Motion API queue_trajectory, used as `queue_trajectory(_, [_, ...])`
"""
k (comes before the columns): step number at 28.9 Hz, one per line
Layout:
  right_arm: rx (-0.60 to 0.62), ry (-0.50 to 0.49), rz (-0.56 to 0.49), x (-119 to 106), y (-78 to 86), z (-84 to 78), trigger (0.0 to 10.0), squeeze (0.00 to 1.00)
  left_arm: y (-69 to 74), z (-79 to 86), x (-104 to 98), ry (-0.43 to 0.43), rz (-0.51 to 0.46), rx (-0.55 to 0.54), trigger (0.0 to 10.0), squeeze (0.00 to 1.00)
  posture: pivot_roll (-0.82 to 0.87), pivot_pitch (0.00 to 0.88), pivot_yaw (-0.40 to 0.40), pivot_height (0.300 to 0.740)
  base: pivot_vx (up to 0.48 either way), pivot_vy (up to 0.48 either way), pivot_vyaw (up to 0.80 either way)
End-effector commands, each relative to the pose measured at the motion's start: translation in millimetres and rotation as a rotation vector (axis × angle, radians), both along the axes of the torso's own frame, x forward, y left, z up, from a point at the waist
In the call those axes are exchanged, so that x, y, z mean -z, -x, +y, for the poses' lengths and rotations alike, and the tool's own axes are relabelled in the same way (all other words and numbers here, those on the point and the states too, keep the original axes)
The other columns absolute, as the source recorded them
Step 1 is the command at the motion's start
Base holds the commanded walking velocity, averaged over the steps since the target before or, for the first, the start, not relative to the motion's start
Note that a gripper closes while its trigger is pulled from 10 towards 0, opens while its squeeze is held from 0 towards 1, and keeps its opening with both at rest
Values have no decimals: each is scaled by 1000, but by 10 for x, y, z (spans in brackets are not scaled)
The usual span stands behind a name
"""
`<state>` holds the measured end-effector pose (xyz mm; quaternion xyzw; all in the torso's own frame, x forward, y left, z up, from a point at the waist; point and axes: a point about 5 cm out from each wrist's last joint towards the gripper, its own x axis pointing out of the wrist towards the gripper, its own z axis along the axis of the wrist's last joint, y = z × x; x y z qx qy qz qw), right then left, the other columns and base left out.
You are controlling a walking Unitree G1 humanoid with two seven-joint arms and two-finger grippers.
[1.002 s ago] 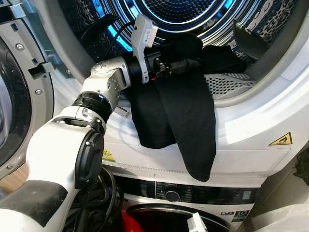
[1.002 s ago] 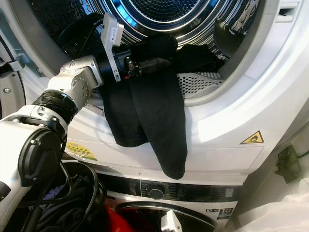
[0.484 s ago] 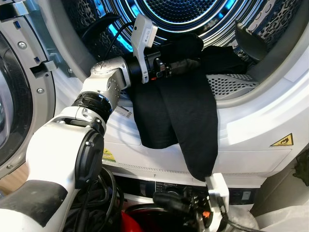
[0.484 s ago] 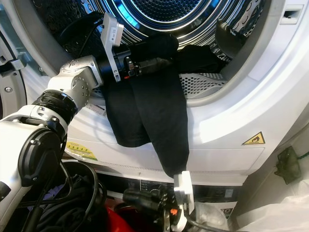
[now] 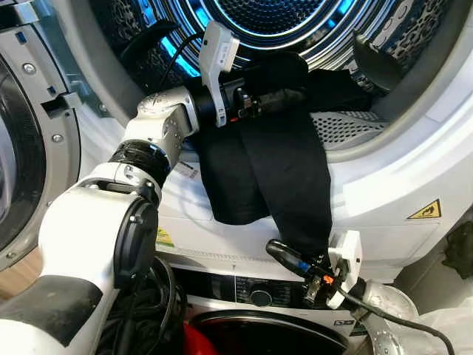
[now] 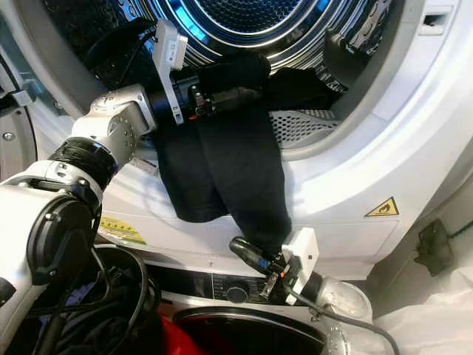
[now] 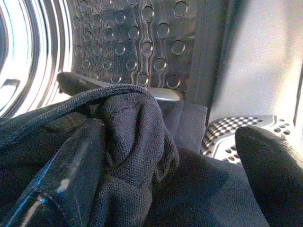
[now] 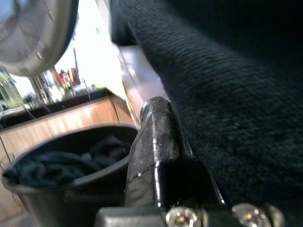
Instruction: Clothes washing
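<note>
A long black garment hangs out of the upper machine's drum and down over its white front rim. My left gripper reaches into the drum mouth at the top of the garment. It stands open, with bunched cloth lying over one finger and the other fingertip apart from it. My right gripper is raised under the garment's hanging lower end, pressed against the cloth.
The drum's door stands open at the left. Below is a second machine with a control knob. A black basket of dark clothes sits low on the left. A warning sticker marks the white front.
My right arm has come up from below the lower machine's panel to the garment's hanging end. The left arm and the garment have stayed in place.
</note>
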<state>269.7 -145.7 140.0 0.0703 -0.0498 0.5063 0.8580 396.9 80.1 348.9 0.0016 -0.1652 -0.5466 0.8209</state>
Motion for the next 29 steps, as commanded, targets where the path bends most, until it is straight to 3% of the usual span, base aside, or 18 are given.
queue_trajectory(1, [-58, -54, -71, -199, 11, 33, 10000, 0, -4, 63, 18, -16, 0, -8, 10000, 1000, 16, 0, 102, 740, 0, 0, 0])
queue_trajectory(3, [-90, -71, -64, -205, 46, 42, 10000, 0, -4, 63, 20, -16, 1, -6, 10000, 1000, 17, 0, 103, 740, 0, 0, 0])
queue_trajectory(6, [-298, -144, -34, -270, 295, 80, 10000, 0, -2, 60, 25, -19, 2, -1, 10000, 1000, 17, 0, 103, 740, 0, 0, 0])
queue_trajectory(8, [-322, -124, -24, -247, 334, 84, 10000, 0, -2, 61, 24, -18, 2, 0, 10000, 1000, 13, 0, 105, 740, 0, 0, 0])
queue_trajectory(29, [-376, -140, -12, -307, 391, 84, 10000, 0, 4, 46, 14, -10, 0, 10, 10000, 1000, 11, 0, 100, 740, 0, 0, 0])
